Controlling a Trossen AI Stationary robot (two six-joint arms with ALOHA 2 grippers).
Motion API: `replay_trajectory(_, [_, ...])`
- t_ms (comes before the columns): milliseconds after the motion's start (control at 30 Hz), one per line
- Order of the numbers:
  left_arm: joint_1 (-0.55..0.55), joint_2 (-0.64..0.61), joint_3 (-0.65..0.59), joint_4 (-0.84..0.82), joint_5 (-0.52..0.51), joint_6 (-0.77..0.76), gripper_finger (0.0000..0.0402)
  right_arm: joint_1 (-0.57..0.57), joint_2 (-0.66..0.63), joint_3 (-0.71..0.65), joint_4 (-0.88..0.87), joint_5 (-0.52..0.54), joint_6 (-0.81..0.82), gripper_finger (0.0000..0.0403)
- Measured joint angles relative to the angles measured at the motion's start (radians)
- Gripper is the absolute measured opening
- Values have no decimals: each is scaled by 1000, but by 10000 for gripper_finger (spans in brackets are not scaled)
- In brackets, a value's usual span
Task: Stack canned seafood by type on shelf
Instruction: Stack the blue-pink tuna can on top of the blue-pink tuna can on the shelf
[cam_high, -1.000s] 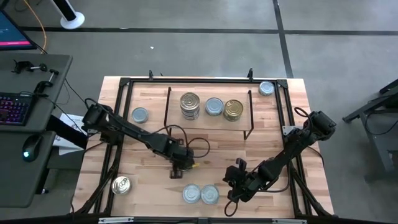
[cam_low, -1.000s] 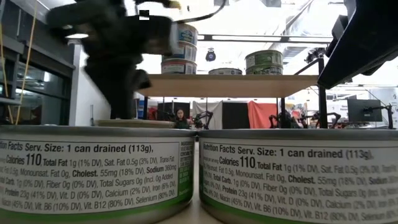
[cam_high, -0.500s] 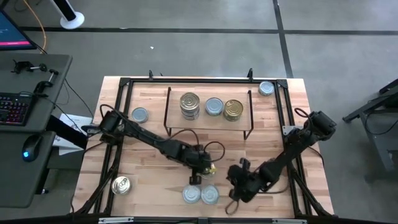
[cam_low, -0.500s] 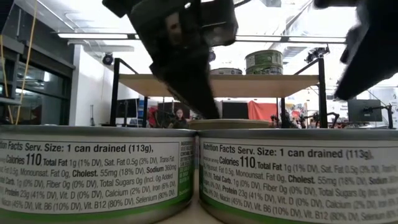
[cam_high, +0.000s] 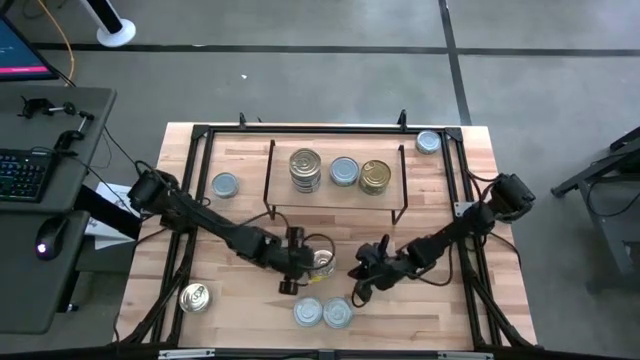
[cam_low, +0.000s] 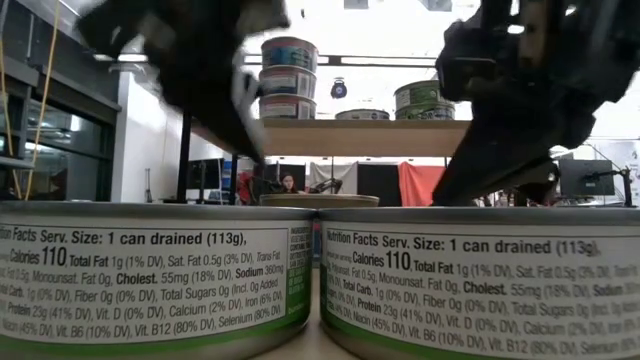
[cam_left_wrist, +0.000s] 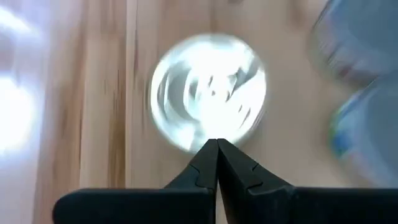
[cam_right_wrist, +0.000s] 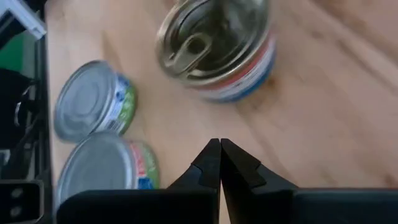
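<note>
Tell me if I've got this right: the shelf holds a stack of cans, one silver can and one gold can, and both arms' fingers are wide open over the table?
Not quite. The fingers are shut on both arms: the left wrist view shows the left fingers pressed together, and the right wrist view shows the right fingers the same. The shelf does hold a stack, a silver can and a gold can.

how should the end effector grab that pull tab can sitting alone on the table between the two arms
Take the pull-tab can by its curved side wall, coming straight down from above with the fingers either side. It stands upright and is short, with bare wood all round. Both the left end effector and the right end effector are shut, so whichever goes must open first. The flat lid offers no hold.
</note>
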Motion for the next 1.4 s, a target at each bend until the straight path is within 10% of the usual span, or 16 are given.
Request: replay_trajectory(1400, [26, 35, -111, 127, -7, 91, 0, -70, 133, 164, 92, 1, -269, 0])
